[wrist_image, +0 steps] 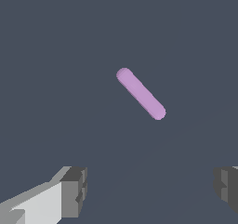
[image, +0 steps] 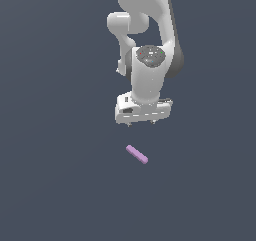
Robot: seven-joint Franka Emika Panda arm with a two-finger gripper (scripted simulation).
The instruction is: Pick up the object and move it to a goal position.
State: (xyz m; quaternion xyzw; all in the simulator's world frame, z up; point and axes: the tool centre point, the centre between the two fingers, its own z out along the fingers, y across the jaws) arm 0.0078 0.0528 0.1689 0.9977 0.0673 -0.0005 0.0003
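Observation:
The object (image: pixel 136 154) is a small lilac bar with rounded ends, lying flat and slanted on the dark grey floor. My gripper (image: pixel 142 123) hangs above it, a short way behind it in the exterior view, and touches nothing. In the wrist view the object (wrist_image: pixel 141 93) lies diagonally ahead of the gripper (wrist_image: pixel 151 190). The two grey fingertips (wrist_image: pixel 74 190) stand far apart with only floor between them, so the gripper is open and empty.
A plain dark grey floor (image: pixel 50 175) fills both views. The white arm (image: pixel 147 35) rises behind the gripper in the exterior view. No goal marker shows.

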